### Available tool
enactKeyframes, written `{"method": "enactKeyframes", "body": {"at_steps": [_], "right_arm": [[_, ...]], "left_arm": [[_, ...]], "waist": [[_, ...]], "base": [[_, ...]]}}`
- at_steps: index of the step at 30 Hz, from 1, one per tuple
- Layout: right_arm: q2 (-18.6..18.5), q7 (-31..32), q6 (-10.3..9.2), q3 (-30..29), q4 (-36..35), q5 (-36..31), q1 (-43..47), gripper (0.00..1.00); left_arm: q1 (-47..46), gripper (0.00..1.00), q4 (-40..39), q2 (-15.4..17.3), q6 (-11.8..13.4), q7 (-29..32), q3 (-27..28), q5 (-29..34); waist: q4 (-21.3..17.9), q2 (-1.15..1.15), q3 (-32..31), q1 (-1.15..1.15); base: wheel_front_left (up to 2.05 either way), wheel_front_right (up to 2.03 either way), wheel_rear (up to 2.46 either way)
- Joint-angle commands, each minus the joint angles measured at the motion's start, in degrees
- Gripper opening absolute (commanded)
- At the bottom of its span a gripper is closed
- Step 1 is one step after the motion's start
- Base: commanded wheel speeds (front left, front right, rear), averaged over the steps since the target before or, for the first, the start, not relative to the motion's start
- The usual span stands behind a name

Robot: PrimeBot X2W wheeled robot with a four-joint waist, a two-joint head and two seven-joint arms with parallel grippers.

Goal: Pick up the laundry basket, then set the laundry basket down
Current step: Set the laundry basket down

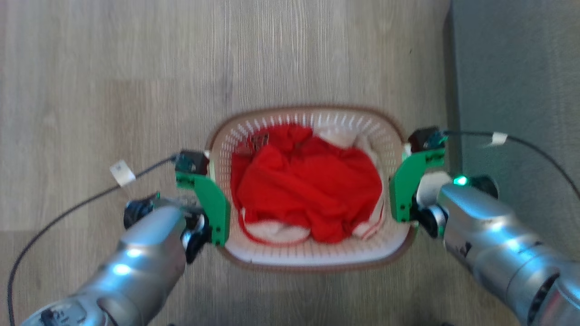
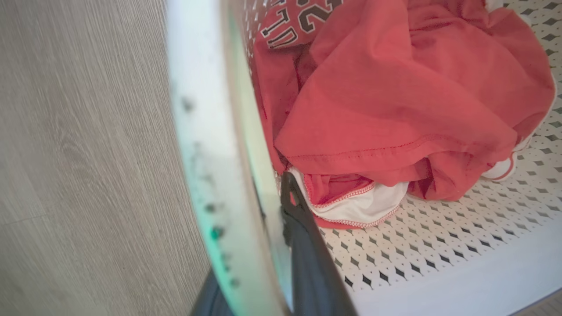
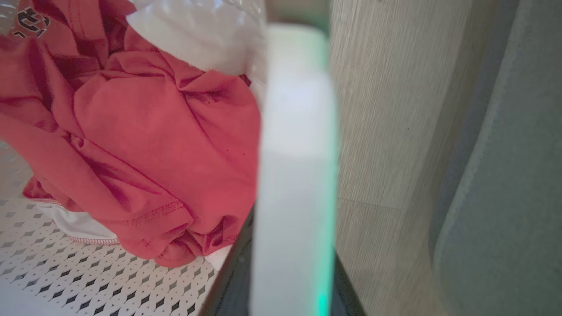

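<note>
The laundry basket (image 1: 312, 260), cream-white and perforated with a brown rim, sits in the middle of the head view between my two arms. Red clothing (image 1: 308, 181) and some white cloth fill it. My left gripper (image 1: 208, 167) is shut on the basket's left side handle (image 2: 206, 131), with one dark finger (image 2: 307, 254) inside the wall. On the opposite side my right gripper (image 1: 408, 158) is shut on the right handle (image 3: 298, 131), a dark finger on each side of it. Whether the basket rests on the floor or hangs above it, I cannot tell.
Pale wooden floor (image 1: 113, 68) lies all around the basket. A grey carpet or upholstered edge (image 1: 516, 90) runs along the right, close to my right arm. Black cables with white tags (image 1: 122, 173) trail from both wrists.
</note>
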Motion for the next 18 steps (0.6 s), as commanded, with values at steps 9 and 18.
{"method": "enactKeyframes", "body": {"at_steps": [9,18], "right_arm": [[1.0,-6.6,1.25,0.2,0.6,-1.8,-4.3,0.0],[1.2,-8.4,1.25,0.4,2.8,-2.3,-6.5,0.0]], "left_arm": [[-8.8,0.0,-2.1,-1.5,-0.6,-5.2,0.5,1.8],[-12.1,0.0,-3.8,-1.5,0.8,-7.1,0.4,3.2]], "waist": [[0.7,0.0,13.7,-0.02],[1.0,0.0,19.4,-0.02]], "base": [[0.0,0.0,0.0],[0.0,0.0,0.0]]}}
